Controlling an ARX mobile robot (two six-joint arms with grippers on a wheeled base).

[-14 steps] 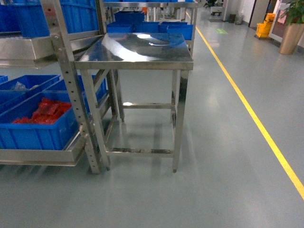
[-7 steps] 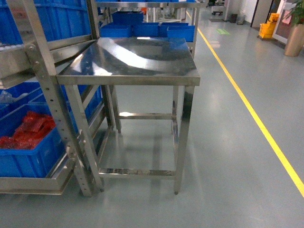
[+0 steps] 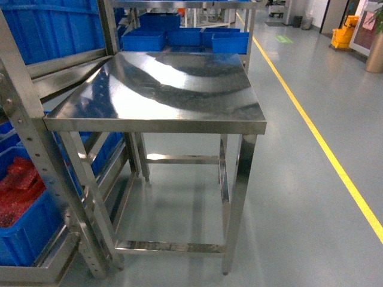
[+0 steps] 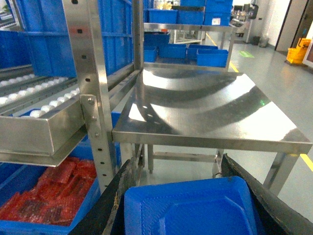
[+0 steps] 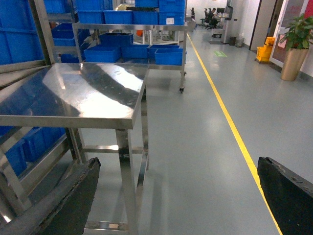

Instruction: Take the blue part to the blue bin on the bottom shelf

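Polished square steel table (image 3: 157, 89)

Bright even overhead light, broad glare bands on steel table (image 3: 161, 89), soft shadows beneath, slightly soft focus

No readable text, labels or numbers anywhere; small white tag on a far blue bin (image 5: 168, 20) too blurred to read
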